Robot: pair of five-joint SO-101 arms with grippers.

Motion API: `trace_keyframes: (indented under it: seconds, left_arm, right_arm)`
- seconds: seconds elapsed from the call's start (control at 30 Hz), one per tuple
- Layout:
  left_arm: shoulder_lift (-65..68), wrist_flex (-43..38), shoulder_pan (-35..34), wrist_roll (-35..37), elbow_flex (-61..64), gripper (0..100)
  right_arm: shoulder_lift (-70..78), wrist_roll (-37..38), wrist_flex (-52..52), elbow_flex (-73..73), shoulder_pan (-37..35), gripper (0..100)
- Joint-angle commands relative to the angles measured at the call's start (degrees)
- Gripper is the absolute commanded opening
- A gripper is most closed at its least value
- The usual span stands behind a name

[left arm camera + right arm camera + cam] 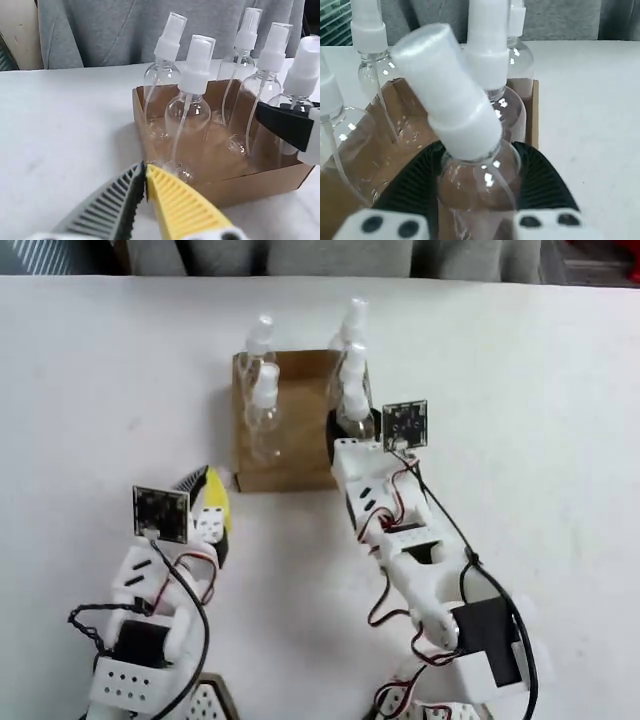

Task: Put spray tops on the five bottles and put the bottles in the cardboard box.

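Here comes the last bottle (479,182), spray top (447,90) already on, pinched around its clear body between the black jaws of the right gripper (480,155). The jaws wrap it on both sides just below the neck. In the high view it sits at the right edge of the box (290,468), centre of the frame, close to two of the four other bottles (192,110) standing inside with their tops on. Whether its base has reached the box floor I cannot tell, as the near wall hides it. The job now, as I read it, is a clean set-down: keep the bottle upright, bring the base down inside the right-hand wall rather than on its rim, and leave a sliver of room from the neighbour behind it. Only then spread the jaws, and only enough to let go (a wide swing would likely knock the next bottle over). Then back out the way the arm came in. Over at lower left of the high view, the left gripper (143,175) waits on the white surface (520,390) just short of the box's near corner. Its grey and yellow jaws are pressed together on nothing.
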Motion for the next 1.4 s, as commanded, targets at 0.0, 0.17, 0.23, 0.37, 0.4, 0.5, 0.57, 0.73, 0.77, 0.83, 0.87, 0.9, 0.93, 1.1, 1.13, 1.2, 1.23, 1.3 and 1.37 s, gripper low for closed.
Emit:
trace_keyframes:
  seconds: [0.0,0.17,0.23,0.37,0.4,0.5,0.57,0.73,0.77,0.83,0.87,0.9,0.93,1.1,1.13,1.2,1.23,1.3,1.37]
  left_arm:
    - [-1.01,-1.67,-0.22,-0.7,-0.35,2]
    - [-1.01,-1.67,-0.22,-0.7,-0.35,2]
    - [-1.01,-1.67,-0.22,-0.7,-0.35,2]
    - [-1.01,-1.67,-0.31,-0.7,-0.35,2]
    - [-1.01,-1.67,-0.31,-0.7,-0.35,2]
    - [-1.01,-1.67,-0.31,-0.7,-0.35,2]
    - [-1.01,-1.67,-0.31,-0.7,-0.35,2]
    - [-1.01,-1.67,-0.31,-0.7,-0.35,2]
    - [-1.01,-1.67,-0.31,-0.7,-0.35,2]
    - [-1.01,-1.67,-0.31,-0.7,-0.35,2]
    - [-1.01,-1.67,-0.31,-0.7,-0.35,2]
    - [-1.01,-1.67,-0.31,-0.7,-0.35,2]
    - [-1.01,-1.67,-0.31,-0.7,-0.35,2]
    - [-1.01,-1.67,-0.31,-0.7,-0.35,2]
    - [-1.01,-1.67,-0.31,-0.7,-0.35,2]
    - [-1.01,-1.67,-0.31,-0.7,-0.35,2]
    - [-1.01,-1.67,-0.31,-0.7,-0.35,2]
    - [-1.01,-1.67,-0.31,-0.7,-0.35,2]
    - [-1.01,-1.67,-0.31,-0.7,-0.35,2]
  right_arm:
    - [-0.4,0.18,0.4,-1.76,-0.92,11.8]
    - [-0.48,0.18,0.4,-1.49,-1.01,15.6]
    - [-0.57,0.18,0.4,-1.49,-1.01,17.0]
    - [-0.84,0.18,0.4,-1.49,-1.01,21.9]
    - [-0.84,0.18,0.4,-1.49,-1.01,23.4]
    - [-0.84,0.18,0.4,-1.49,-1.01,27.5]
    - [-0.84,0.18,0.4,-1.49,-1.01,29.5]
    - [-0.84,0.18,0.4,-1.49,-1.1,31.4]
    - [-0.92,0.18,0.4,-1.49,-1.1,31.4]
    - [-0.92,0.18,0.4,-1.49,-1.1,31.4]
    - [-0.92,0.18,0.4,-1.58,-1.1,31.4]
    - [-0.92,0.26,0.4,-1.58,-1.1,31.5]
    - [-0.92,0.26,0.4,-1.67,-1.1,31.5]
    - [-0.92,0.62,0.48,-1.67,-1.1,31.6]
    - [-0.92,0.62,0.57,-1.67,-1.1,31.7]
    - [-1.01,0.7,2.15,-1.85,-1.1,35.4]
    - [-1.1,0.7,2.68,-1.93,-1.1,38.3]
    - [-1.71,0.44,3.82,-2.02,-1.1,43.5]
    - [-2.68,0.18,4.53,-2.11,-1.1,45.5]
